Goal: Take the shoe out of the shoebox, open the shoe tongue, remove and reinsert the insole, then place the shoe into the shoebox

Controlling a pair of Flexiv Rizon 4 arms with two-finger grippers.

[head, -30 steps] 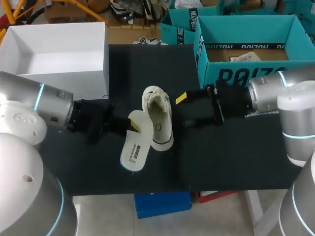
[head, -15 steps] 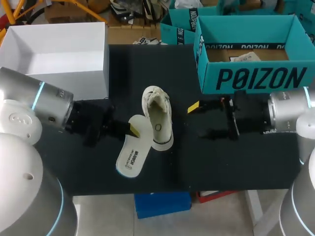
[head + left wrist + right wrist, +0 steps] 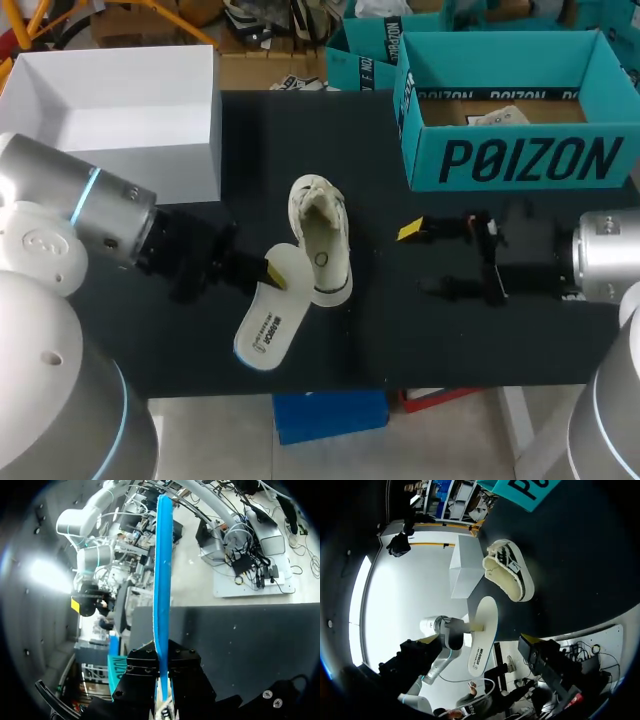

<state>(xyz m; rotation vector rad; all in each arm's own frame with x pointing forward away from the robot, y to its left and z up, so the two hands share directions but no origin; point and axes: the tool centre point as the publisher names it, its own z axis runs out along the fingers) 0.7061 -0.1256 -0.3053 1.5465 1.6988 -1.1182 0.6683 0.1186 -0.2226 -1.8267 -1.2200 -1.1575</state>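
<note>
White insole [image 3: 268, 318] out of the shoe [image 3: 322, 240], pinched by the left claw [image 3: 272, 272].
Left claw clamped on one end of the insole, the rest slanting down over the black desk [image 3: 300, 130]; blue underside shows edge-on in the left wrist view. Cream shoe sits upright mid-desk, just beside the held end, contact unclear. Right claw [image 3: 420, 260] has its fingers spread wide with nothing in them, well apart from the shoe, in front of the teal shoebox [image 3: 520, 160]. White box [image 3: 120, 150] at the far left corner.

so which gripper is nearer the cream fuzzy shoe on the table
Left. The left gripper, shut on the white flat insole, sits close beside the cream fuzzy shoe; the right gripper hangs open farther off on its other side.
</note>
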